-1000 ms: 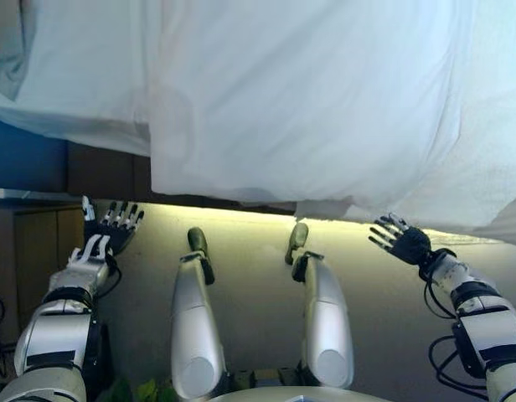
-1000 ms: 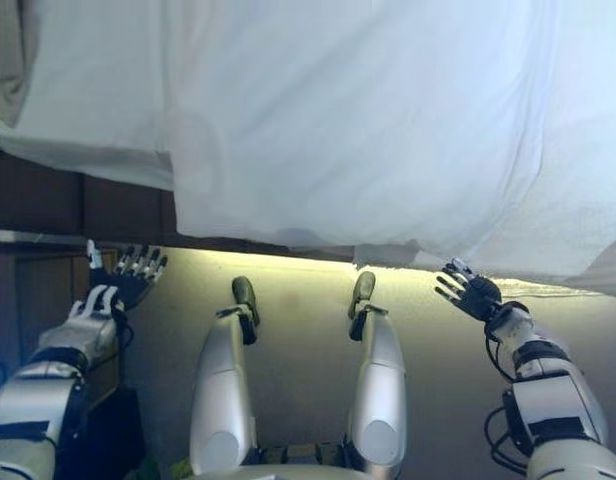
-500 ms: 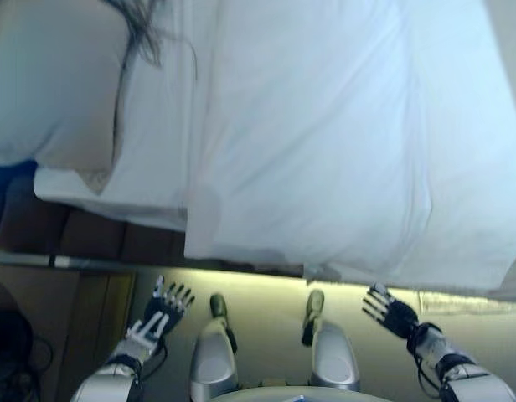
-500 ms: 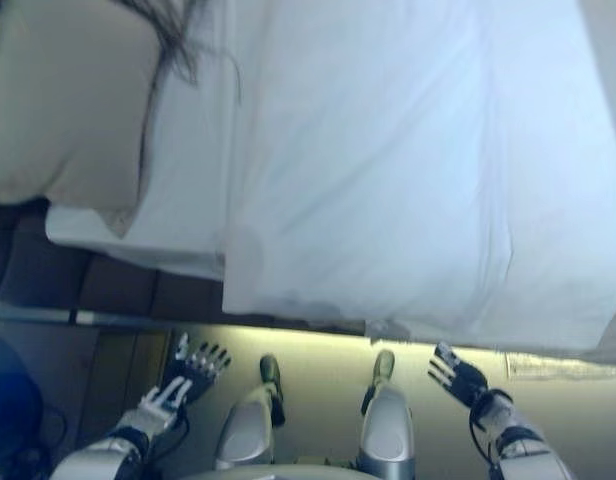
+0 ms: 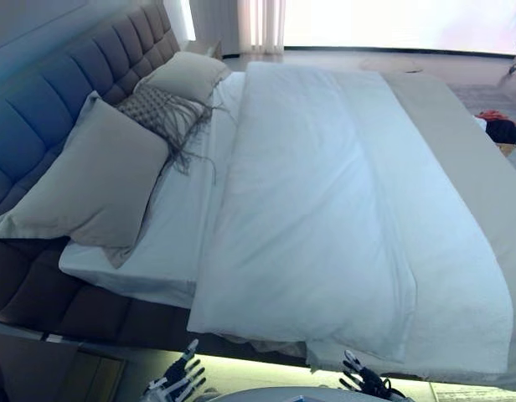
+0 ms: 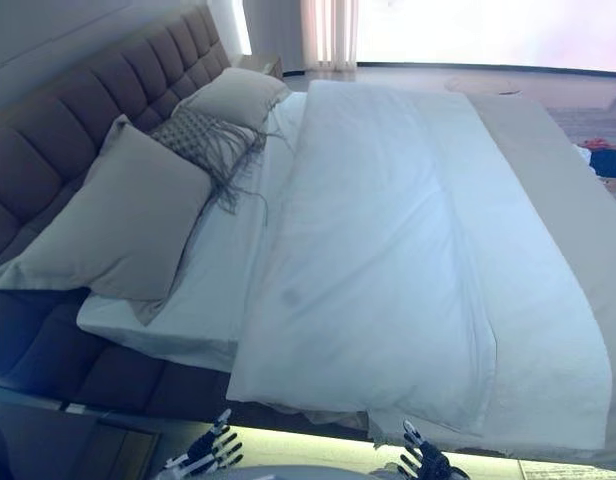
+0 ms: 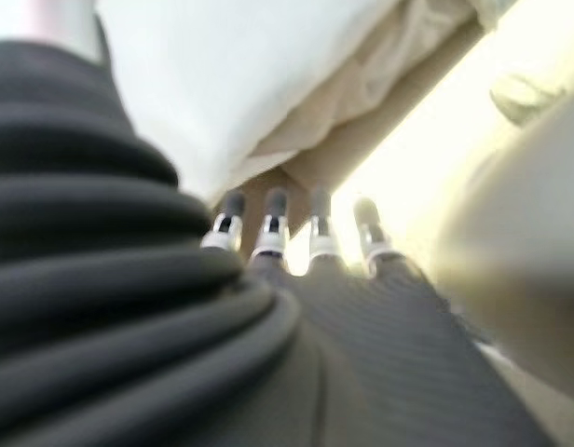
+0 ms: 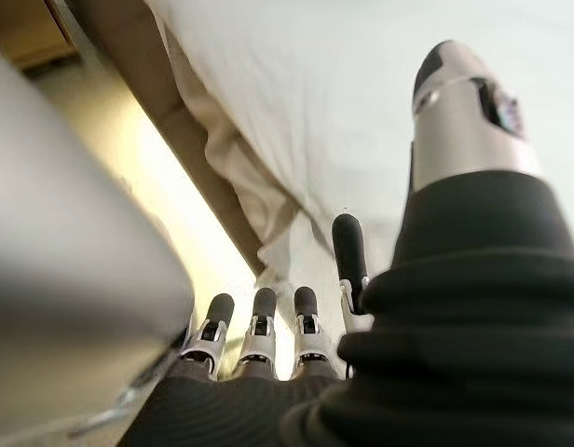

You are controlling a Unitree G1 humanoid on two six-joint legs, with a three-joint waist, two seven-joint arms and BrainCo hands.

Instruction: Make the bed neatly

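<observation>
I am looking down over the whole bed (image 5: 40, 301) from the head camera, and the white duvet (image 5: 325, 226) is lying spread across the middle of the frame, running from the top centre down to the lower edge, where its near hem is hanging over the side of the mattress. Along the right side a beige cover (image 5: 484, 193) is showing beside the duvet. At the left, a large grey pillow (image 5: 90, 180) is leaning against the tufted headboard (image 5: 65, 75); above it in the frame a fringed cushion (image 5: 162, 109) is lying, and a second pillow (image 5: 187, 75) is sitting in the upper left beyond that. A white sheet (image 5: 170, 243) is showing between the pillows and the duvet.

My left hand (image 5: 176, 381) is showing at the bottom edge, left of centre, fingers spread and straight, holding nothing. My right hand (image 5: 363, 381) is at the bottom edge, right of centre, likewise splayed wide and empty. Both are sitting just below the overhanging duvet hem, apart from it. In the right wrist view the fingers (image 8: 259, 321) are pointing toward the hem's bunched fold.

In the upper right corner, dark and red things (image 5: 501, 130) are lying on the floor beside the bed.
</observation>
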